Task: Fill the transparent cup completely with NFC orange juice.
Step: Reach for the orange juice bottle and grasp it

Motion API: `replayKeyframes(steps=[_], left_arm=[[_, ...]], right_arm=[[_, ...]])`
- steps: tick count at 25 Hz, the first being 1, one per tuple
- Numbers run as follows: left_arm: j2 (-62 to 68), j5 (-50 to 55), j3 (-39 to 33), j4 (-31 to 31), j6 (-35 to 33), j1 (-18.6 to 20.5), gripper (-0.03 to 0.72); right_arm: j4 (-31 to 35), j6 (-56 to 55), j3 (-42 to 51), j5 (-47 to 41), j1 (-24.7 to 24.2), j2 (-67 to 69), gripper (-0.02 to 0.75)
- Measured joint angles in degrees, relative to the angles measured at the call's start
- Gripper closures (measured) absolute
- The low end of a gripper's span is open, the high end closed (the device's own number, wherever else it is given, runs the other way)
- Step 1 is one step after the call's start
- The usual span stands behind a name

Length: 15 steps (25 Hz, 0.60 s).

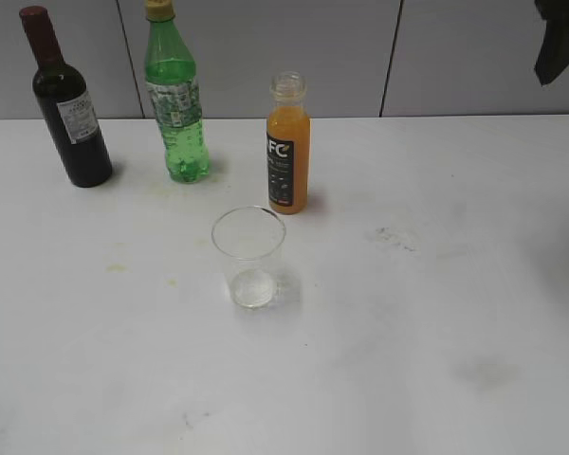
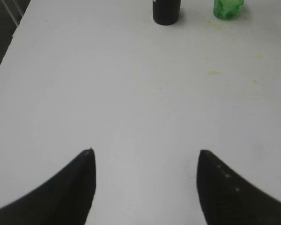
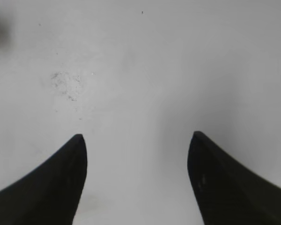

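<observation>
The transparent cup [image 1: 249, 256] stands upright and empty at the middle of the white table. Just behind it to the right stands the NFC orange juice bottle [image 1: 288, 144], uncapped, with orange liquid up to its shoulder and a black label. My left gripper [image 2: 145, 154] is open and empty above bare table, far from both; it is out of the exterior view. My right gripper [image 3: 136, 138] is open and empty above bare table. A dark part of the right arm [image 1: 561, 38] shows at the exterior view's top right corner.
A dark wine bottle [image 1: 68, 104] with a red cap stands at the back left, and its base shows in the left wrist view [image 2: 166, 11]. A green plastic bottle [image 1: 176, 100] with a yellow cap stands beside it, also in the left wrist view [image 2: 228, 8]. A grey wall runs behind the table [image 1: 408, 332].
</observation>
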<state>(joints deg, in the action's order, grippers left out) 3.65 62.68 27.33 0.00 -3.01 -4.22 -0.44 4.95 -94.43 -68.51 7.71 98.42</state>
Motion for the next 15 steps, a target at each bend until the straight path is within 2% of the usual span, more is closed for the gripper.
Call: replayKeyframes(steps=[3, 6, 15], left_arm=[[0.0, 0.0, 0.0, 0.0, 0.0, 0.0, 0.167], [0.0, 0.0, 0.0, 0.0, 0.0, 0.0, 0.167], [0.0, 0.0, 0.0, 0.0, 0.0, 0.0, 0.167]], right_arm=[[0.4, -0.2, 1.5, -0.4, -0.2, -3.4, 0.219], [3.0, -0.6, 6.7, -0.4, -0.2, -10.0, 0.219], [4.6, -1.0, 34.7, -0.6, -0.2, -36.9, 0.220]])
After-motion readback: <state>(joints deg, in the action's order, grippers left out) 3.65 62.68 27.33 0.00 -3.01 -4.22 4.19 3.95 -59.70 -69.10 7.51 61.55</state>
